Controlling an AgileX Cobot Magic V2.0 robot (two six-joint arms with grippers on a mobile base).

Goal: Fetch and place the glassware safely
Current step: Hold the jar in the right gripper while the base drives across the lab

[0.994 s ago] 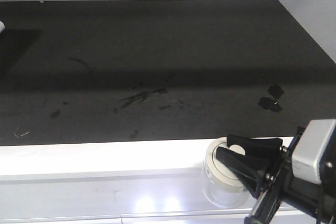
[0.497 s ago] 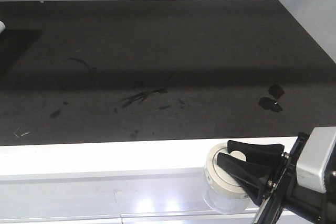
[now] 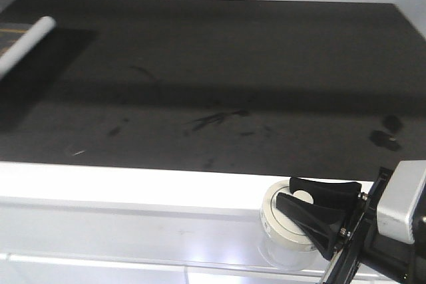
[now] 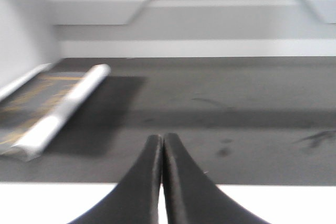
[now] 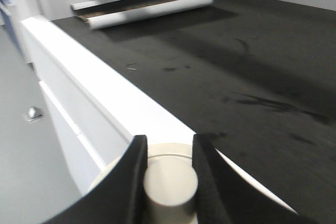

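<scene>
The jar [image 3: 283, 253] is seen low at the right, in front of the white ledge [image 3: 133, 187] that edges the dark counter [image 3: 219, 64]. Whether anything supports it from below cannot be told. Its knob [image 5: 170, 186] is pinched by the right gripper [image 5: 169, 141], jaws set narrow, one finger on each side. The left gripper [image 4: 160, 148] is shown pressed together with nothing in it, pointed over the counter near a roll [image 4: 63, 114].

The glass is judged hard, slick and breakable, and light at this size, so a knock against the ledge is to be avoided. The lid [image 3: 279, 221] is judged the weak spot: if merely seated, it could lift off and let the body drop when carried by the knob. A hold around the glass body, under the lid rim, would be considered safer. A gentle set-down on the counter is called for.
</scene>
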